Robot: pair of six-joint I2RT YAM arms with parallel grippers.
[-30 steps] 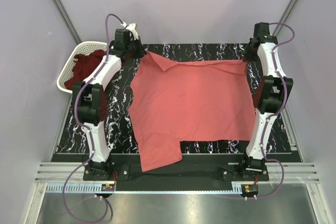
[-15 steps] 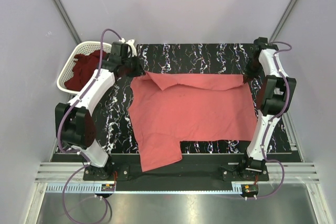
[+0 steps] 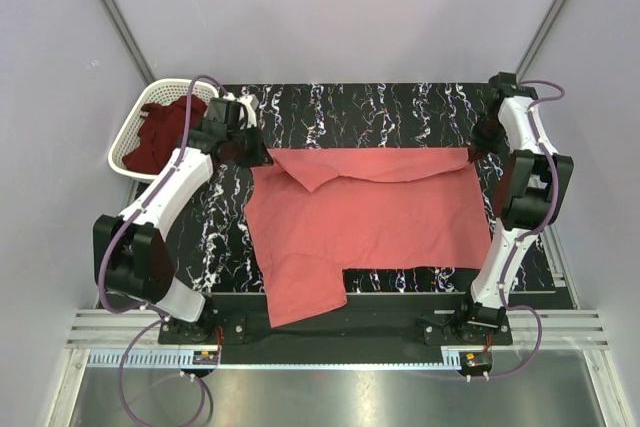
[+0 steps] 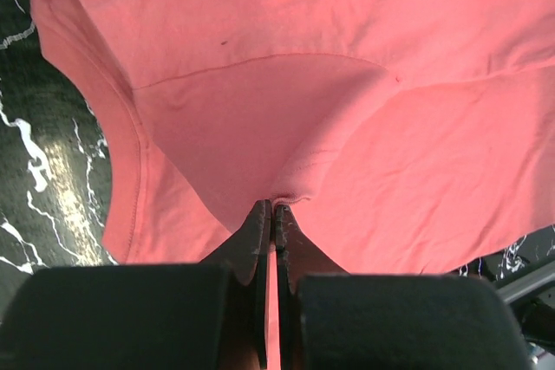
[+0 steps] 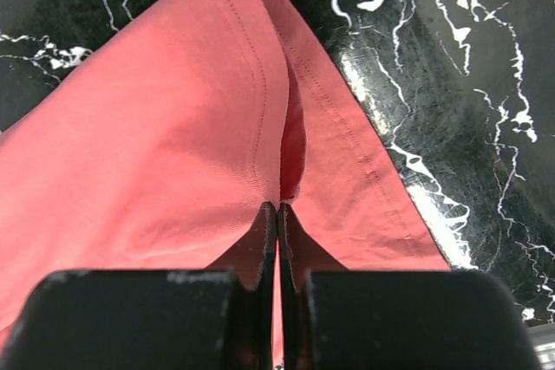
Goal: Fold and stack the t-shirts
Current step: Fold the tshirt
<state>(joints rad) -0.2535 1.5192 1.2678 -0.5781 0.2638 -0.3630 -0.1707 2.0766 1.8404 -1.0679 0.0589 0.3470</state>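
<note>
Salmon-pink t-shirt (image 3: pixel 370 217) lies spread over the middle of the black, white-veined table (image 3: pixel 330 112). Its far edge now sits nearer the arms than a second ago, when it was held up close to the table's far end. That edge has been carried back over the body of the shirt, leaving a doubled band along the far side. Both arms have drawn back with it, and the left arm's elbow has swung out low toward the near left. The left gripper (image 4: pixel 272 207) is pinched tight on the far-left corner, with a thin line of cloth between its dark jaws. The right gripper (image 5: pixel 277 207) is clamped the same way on the far-right corner, where two stitched hems meet in a crease. A broad strip of bare table now lies beyond the fold. There is a wider strip on the left between the shirt and the table edge, and only a sliver on the right beside the right arm. At the near left a flap of the shirt runs past the table's near edge. The cloth is matte and soft, with shallow wrinkles. The dark maroon t-shirt (image 3: pixel 160 132) is heaped in the white lattice basket (image 3: pixel 118 159) off the far-left corner.
</note>
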